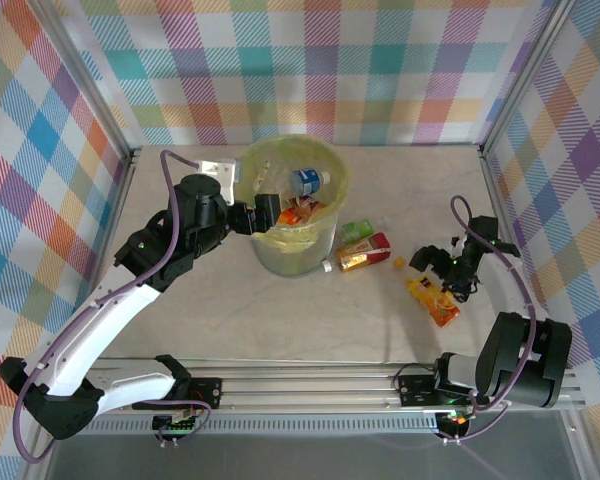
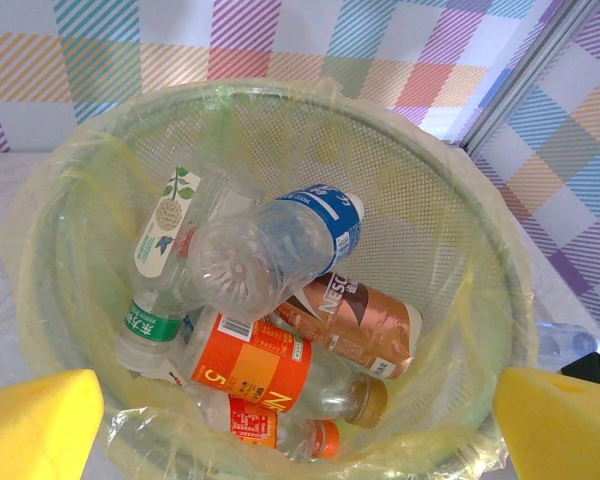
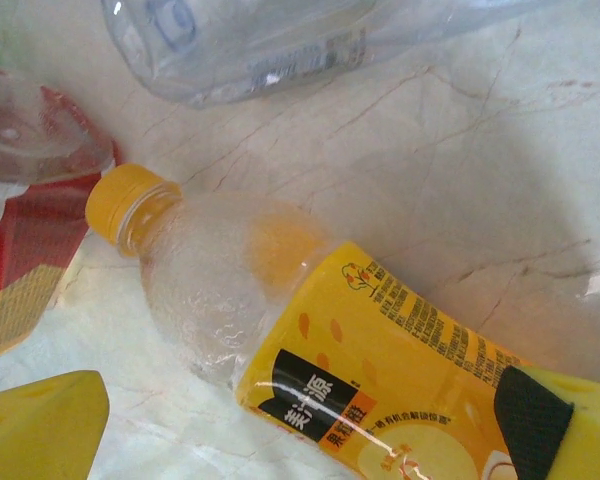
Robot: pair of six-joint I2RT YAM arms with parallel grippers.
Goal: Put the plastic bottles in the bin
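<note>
The step in hand is judged to be the pick-up of the yellow-labelled bottle [image 1: 433, 302], which lies on its side on the worktop [image 1: 240, 310] at the right, well apart from the bin [image 1: 295, 262]. The right fingers [image 3: 40, 425] are spread to their full width and nothing is held. They are set low over that bottle, not yet astride its body. The left fingers [image 2: 35, 425] are likewise spread wide and empty, and are held over the bin's left rim, pointed into its mouth. For the next move, the right fingers would need to be lowered across the bottle's round body, closed gently so the thin plastic is not crushed or rolled away, and then carried left to the bin. The left arm would first have to be drawn clear of the opening. From above, the whole layout is given: a red-labelled bottle [image 1: 365, 253] and a green bottle [image 1: 355, 232] are seen just beside the bin's right wall. The bin's contents are laid open by the left wrist view, where a blue-labelled bottle [image 2: 280, 250] rests on an orange-labelled bottle [image 2: 250, 365] and a copper-coloured bottle [image 2: 365, 325]. In the right wrist view the target's cap [image 3: 130, 205] is made plain, along with a clear bottle [image 3: 250, 40] just beyond it that is hard to make out from above.
</note>
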